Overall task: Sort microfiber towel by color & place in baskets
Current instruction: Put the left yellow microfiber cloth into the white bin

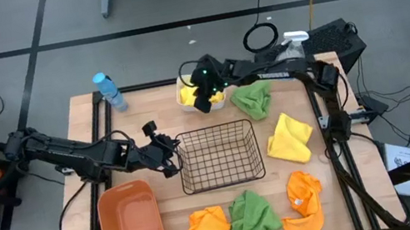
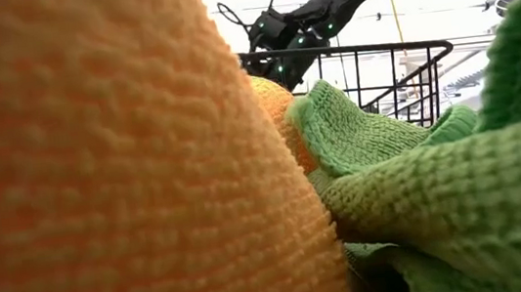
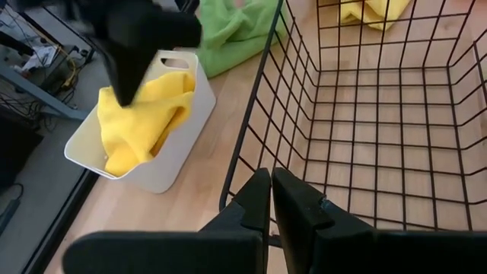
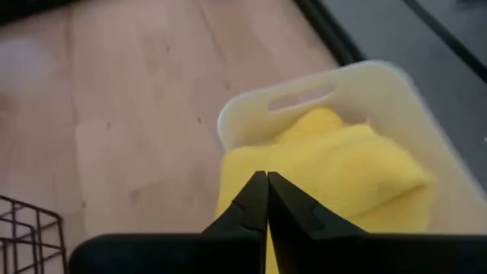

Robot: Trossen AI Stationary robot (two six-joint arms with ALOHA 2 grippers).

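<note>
A yellow towel [image 4: 342,167] lies in the small white tub [image 4: 365,84] at the table's far side, one part draped over the tub's rim. My right gripper [image 4: 267,176] is shut just above it. My left gripper [image 3: 271,176] is shut at the left wall of the black wire basket [image 1: 216,127], which stands bare mid-table. A green towel [image 1: 253,100] and a second yellow towel [image 1: 288,138] lie to the basket's right. Two orange towels [image 1: 207,224] [image 1: 302,197] and a green one [image 1: 252,215] lie along the near edge. My left gripper comes at the basket's left wall, near its top rim [image 3: 237,164], slanting down from the table's left. The fingers themselves hide the wire they close on. The basket stands flat on the table. My right gripper hangs over the yellow towel in the tub; I cannot tell whether its tips touch the cloth.
An orange-brown tub [image 1: 131,225] stands at the near left. A blue-capped bottle [image 1: 107,90] is at the far left and a spray bottle [image 1: 293,38] at the far right. In the low view, an orange towel [image 2: 95,165] and a green towel [image 2: 421,177] fill most of the picture.
</note>
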